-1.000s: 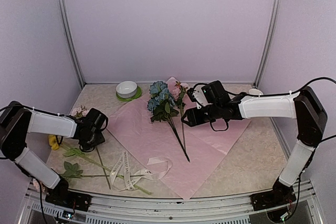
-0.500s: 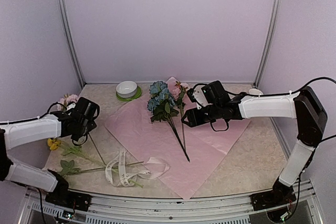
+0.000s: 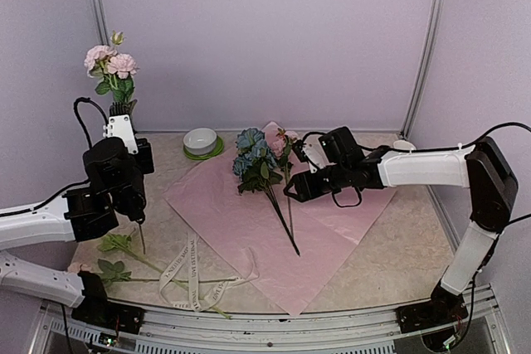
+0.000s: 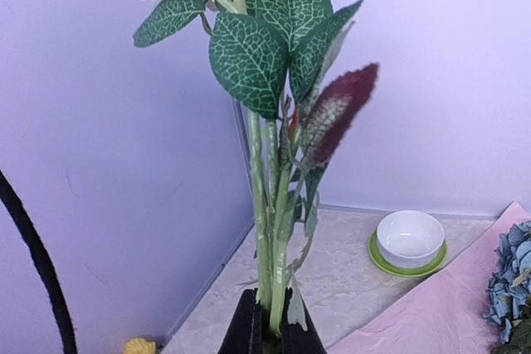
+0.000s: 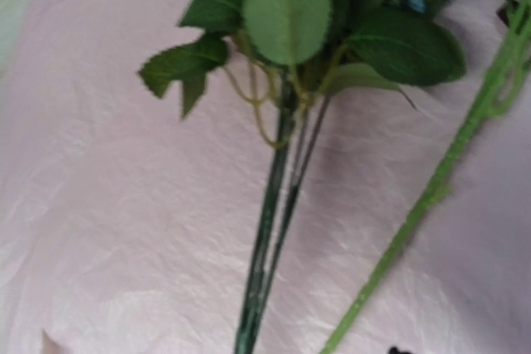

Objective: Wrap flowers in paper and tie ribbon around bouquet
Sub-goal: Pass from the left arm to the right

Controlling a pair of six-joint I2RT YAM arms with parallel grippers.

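Left gripper clenched on a pink sprig held upright; other flowers lay on the paper.

The left gripper (image 3: pixel 123 113) (image 4: pixel 270 327), high above the table's 9 o'clock side, was clamped on the green stems of a pink-bloomed sprig (image 3: pixel 112 64) (image 4: pixel 267 64) that stood upright, blooms at 12 o'clock. The blue bunch (image 3: pixel 252 153) (image 5: pixel 286 14) lay on the lilac-pink paper (image 3: pixel 228 217) (image 5: pixel 108 205), blooms toward 12 o'clock and stems running toward 5 o'clock. The right gripper (image 3: pixel 297 188) hovered just at the bunch's 3 o'clock, over the paper; its jaws were apart. The ribbon (image 3: pixel 195 269) lay looped on the table at the paper's 7 o'clock, across loose leafy stems (image 3: pixel 116 246). A white bowl (image 3: pixel 201 139) (image 4: pixel 409 239) sat at the paper's 11 o'clock.
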